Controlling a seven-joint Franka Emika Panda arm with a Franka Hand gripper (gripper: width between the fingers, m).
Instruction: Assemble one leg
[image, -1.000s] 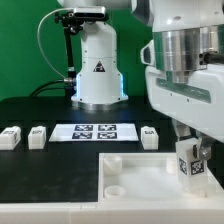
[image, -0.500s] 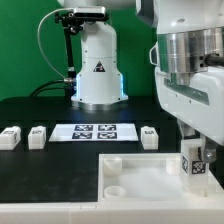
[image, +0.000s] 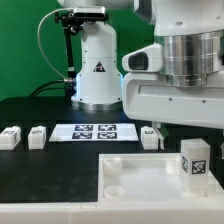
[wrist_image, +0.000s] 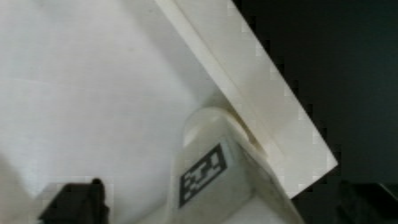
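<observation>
The leg (image: 194, 163), a small white square post with a marker tag facing the camera, stands upright at the right corner of the white rimmed panel (image: 130, 180). My gripper's large white hand (image: 175, 100) hangs above the leg, apart from it. In the wrist view the leg (wrist_image: 217, 170) shows below, beside the panel's rim (wrist_image: 249, 80). My gripper (wrist_image: 222, 206) is open, its dark fingers (wrist_image: 75, 203) set wide on either side, holding nothing.
Three more white legs lie on the black table: two at the exterior view's left (image: 10, 137) (image: 37, 136) and one by the panel (image: 150, 138). The marker board (image: 95, 132) lies behind them. The robot's base (image: 97, 70) stands at the back.
My gripper has let go of the leg and turned in place. The leg stays standing at the panel's right corner.
</observation>
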